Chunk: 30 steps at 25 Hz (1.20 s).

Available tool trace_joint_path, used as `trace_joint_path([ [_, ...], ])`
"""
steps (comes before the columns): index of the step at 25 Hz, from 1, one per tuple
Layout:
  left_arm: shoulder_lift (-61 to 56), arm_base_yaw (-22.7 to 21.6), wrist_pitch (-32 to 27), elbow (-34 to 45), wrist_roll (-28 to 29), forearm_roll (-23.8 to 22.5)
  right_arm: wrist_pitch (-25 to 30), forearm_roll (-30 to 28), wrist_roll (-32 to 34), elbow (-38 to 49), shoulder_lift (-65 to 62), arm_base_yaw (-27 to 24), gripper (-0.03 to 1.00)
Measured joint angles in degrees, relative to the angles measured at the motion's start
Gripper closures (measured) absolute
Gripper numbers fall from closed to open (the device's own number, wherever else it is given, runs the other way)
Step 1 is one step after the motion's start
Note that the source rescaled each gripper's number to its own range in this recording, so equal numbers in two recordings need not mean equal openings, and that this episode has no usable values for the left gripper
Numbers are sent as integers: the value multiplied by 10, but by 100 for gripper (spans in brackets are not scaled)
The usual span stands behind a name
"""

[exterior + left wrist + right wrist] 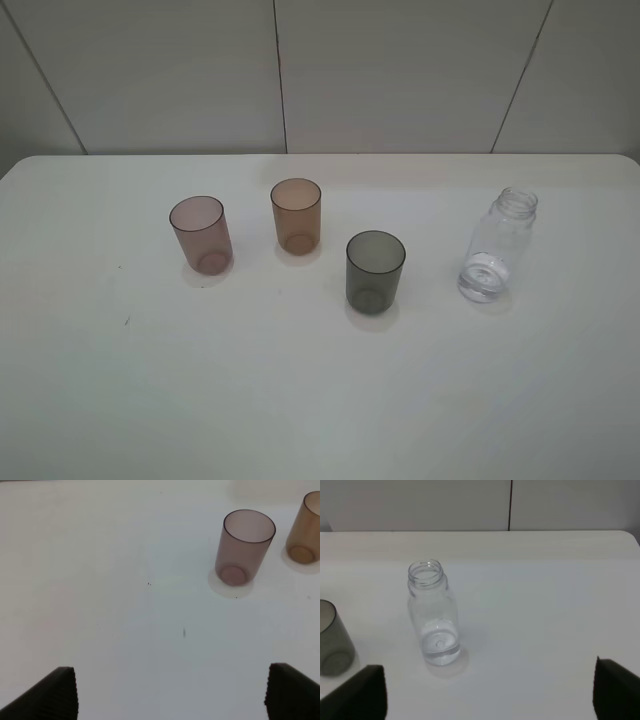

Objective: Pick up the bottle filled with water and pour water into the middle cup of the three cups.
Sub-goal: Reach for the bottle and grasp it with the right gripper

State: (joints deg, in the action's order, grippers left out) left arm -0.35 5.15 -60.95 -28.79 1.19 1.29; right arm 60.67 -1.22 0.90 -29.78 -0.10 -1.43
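Observation:
The clear bottle (498, 245) stands upright and uncapped at the right of the white table, with a little water at its bottom. The three cups stand in a row: pinkish-mauve cup (200, 235), amber-brown middle cup (296, 215), dark grey cup (375, 272). Neither arm shows in the exterior high view. My left gripper (172, 695) is open and empty, well short of the pink cup (244, 547) and the amber cup (306, 535). My right gripper (487, 692) is open and empty, short of the bottle (432, 612), with the grey cup (332, 640) beside it.
The white table (300, 400) has its far edge against a pale panelled wall (400, 70). A small dark speck (127, 321) lies on the table at the front left.

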Motion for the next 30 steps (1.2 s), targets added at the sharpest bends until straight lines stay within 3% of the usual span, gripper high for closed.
trace_joint_path([
  [27, 0, 0, 0, 0, 0, 0, 0, 0, 0, 0, 0, 0, 18],
  [30, 0, 0, 0, 0, 0, 0, -1, 34, 0, 0, 13, 0, 18],
])
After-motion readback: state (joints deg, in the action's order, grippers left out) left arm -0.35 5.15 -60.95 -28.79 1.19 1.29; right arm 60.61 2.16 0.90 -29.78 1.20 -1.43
